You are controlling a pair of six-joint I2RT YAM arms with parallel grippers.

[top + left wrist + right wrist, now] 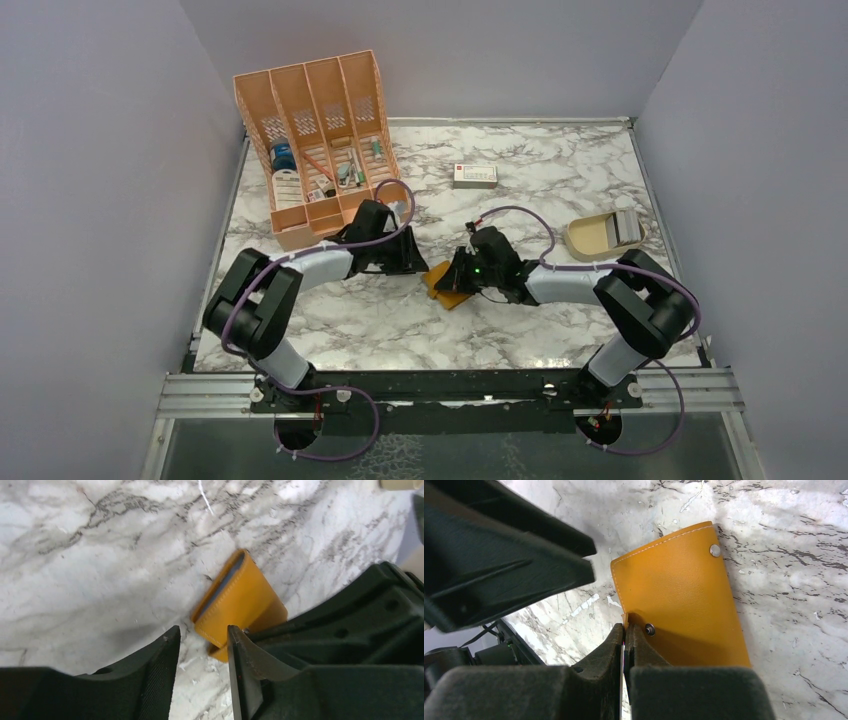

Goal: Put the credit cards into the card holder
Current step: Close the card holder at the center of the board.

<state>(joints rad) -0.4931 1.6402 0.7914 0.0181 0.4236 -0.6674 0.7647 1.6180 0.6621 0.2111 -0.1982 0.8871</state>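
The mustard-orange card holder (445, 287) lies on the marble between my two grippers. My right gripper (625, 628) is shut on the edge of its flap, right beside a small stud (650, 629). In the left wrist view the card holder (240, 602) is tilted, its grey-blue pocket slot (227, 580) showing along the top edge. My left gripper (202, 631) stands open just short of the holder's near corner, with nothing between its fingers. Grey credit cards (627, 228) lie in a tan dish at the right, away from both grippers.
The tan oval dish (592, 238) sits near the right arm's elbow. A white box with a red mark (475, 175) lies at the back middle. A large orange desk organiser (318, 140) with small items stands at the back left, close behind my left arm.
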